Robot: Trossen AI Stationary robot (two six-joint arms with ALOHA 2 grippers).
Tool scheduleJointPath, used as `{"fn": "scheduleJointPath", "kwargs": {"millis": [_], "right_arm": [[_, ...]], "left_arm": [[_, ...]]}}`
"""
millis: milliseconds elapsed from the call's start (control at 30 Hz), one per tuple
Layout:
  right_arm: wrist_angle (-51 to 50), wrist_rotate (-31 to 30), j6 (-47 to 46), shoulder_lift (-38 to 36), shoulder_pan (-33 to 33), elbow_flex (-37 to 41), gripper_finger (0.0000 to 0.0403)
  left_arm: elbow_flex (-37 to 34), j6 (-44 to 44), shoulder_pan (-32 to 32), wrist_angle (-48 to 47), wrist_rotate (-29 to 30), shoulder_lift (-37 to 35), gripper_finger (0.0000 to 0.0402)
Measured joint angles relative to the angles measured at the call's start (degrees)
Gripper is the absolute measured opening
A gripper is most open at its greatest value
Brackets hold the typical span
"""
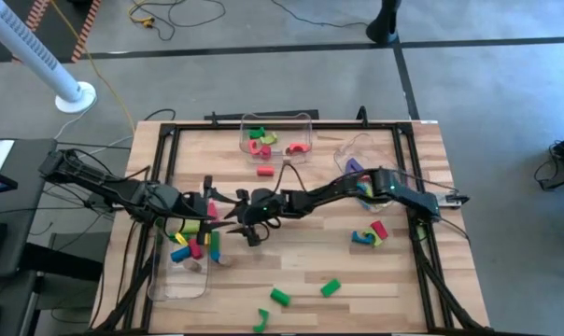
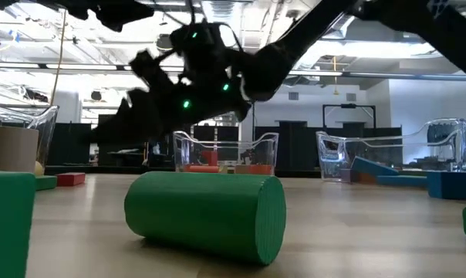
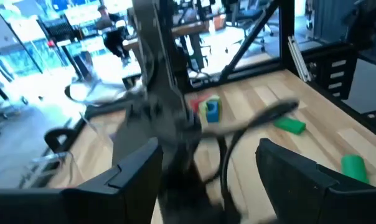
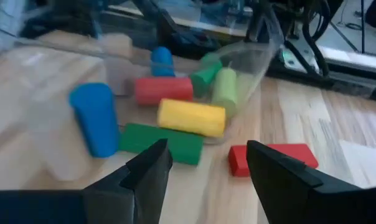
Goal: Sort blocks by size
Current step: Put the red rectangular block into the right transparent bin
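Several blocks lie inside a clear bin (image 1: 181,271) at the table's near left: a blue cylinder (image 4: 96,118), a red bar and a yellow bar. A red block (image 4: 272,158) and a green bar lie flat on the wood just outside the bin. My right gripper (image 4: 206,152) is open, reaches across the table from the right and points at these blocks from a short way off. My left gripper (image 3: 206,149) is open beside the bin (image 1: 207,207), facing the right arm, which crosses in front of it.
A clear bin (image 1: 277,140) with red and green blocks stands at the far middle, and another bin (image 1: 361,154) at the far right. Loose green blocks (image 1: 280,297) lie near the front edge, with a green cylinder (image 2: 206,212) among them. A mixed cluster (image 1: 369,233) lies at the right.
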State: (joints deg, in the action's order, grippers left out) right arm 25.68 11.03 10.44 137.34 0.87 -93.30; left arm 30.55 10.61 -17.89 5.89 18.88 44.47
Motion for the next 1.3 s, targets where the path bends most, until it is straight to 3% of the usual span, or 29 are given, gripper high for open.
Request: {"fn": "scheduleJointPath", "kwargs": {"millis": [333,667,1033,1300], "right_arm": [[-0.2,1.4,-2.5,7.4,-1.4,-9.5,0.0244],[0.5,1.6,-1.4,7.5,-1.9,-11.7,0.0244],[-5.6,2.8,-3.1,14.8,-3.7,-22.9,0.0244],[-10.3,2.5,-1.4,16.7,-3.5,-26.3,0.0244]], "left_arm": [[0.0,5.6,-1.6,8.9,0.8,0.0,0.0248],[0.0,6.3,-3.5,17.7,-2.4,-2.5,0.0248],[0.0,5.0,-3.5,19.0,-3.2,-2.5,0.0248],[0.0,3.2,-3.5,18.1,-3.2,-2.5,0.0248]]}}
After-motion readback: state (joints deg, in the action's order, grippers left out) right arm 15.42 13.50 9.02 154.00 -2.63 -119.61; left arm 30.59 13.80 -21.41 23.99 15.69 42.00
